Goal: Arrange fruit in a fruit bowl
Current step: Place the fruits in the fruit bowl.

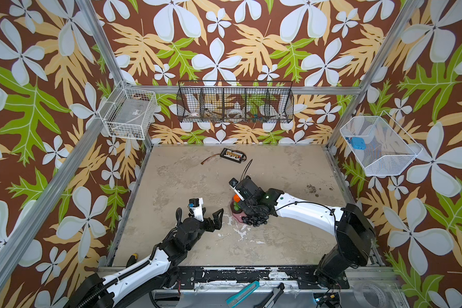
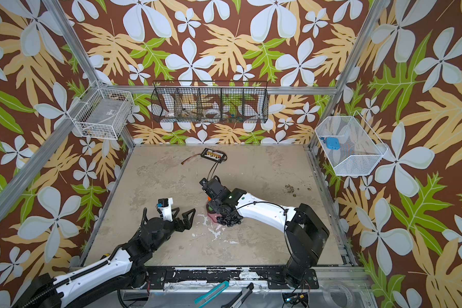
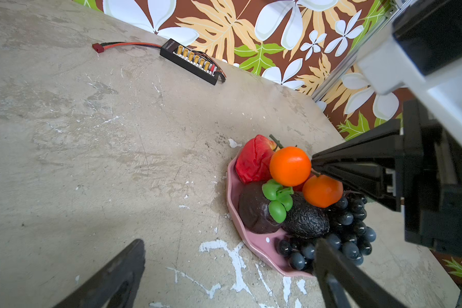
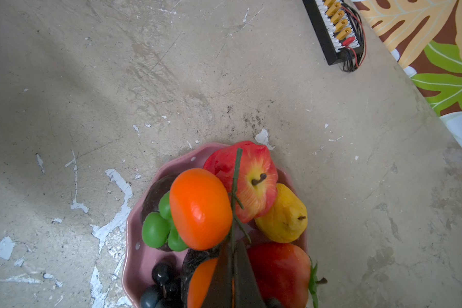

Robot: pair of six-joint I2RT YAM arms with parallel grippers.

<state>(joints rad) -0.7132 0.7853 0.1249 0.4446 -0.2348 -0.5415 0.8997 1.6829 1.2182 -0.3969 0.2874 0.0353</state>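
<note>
The pink fruit bowl (image 1: 236, 214) (image 2: 212, 216) (image 3: 234, 213) (image 4: 134, 240) sits mid-table, piled with fruit. In it are a red apple (image 3: 251, 162) (image 4: 254, 181), two oranges (image 3: 290, 166) (image 3: 322, 190), a lemon (image 4: 284, 216), a dark avocado (image 3: 307, 218) and a dark round fruit with green leaves (image 3: 278, 200). The grape bunch (image 1: 254, 220) (image 3: 350, 229) hangs over the near rim. My right gripper (image 4: 232, 244) is low over the pile, shut, with the oranges' thin green stem (image 4: 235, 186) running out between its fingertips. My left gripper (image 1: 211, 213) (image 3: 230, 241) stands open and empty, just left of the bowl.
A black gadget with a cable (image 1: 232, 155) (image 3: 190, 61) lies near the back wall. Wire baskets hang on the walls at the left (image 1: 130, 113), back (image 1: 235, 102) and right (image 1: 376, 144). Dark crumbs (image 1: 311, 188) dot the table's right side. A teal cutter (image 1: 242, 293) lies on the front rail.
</note>
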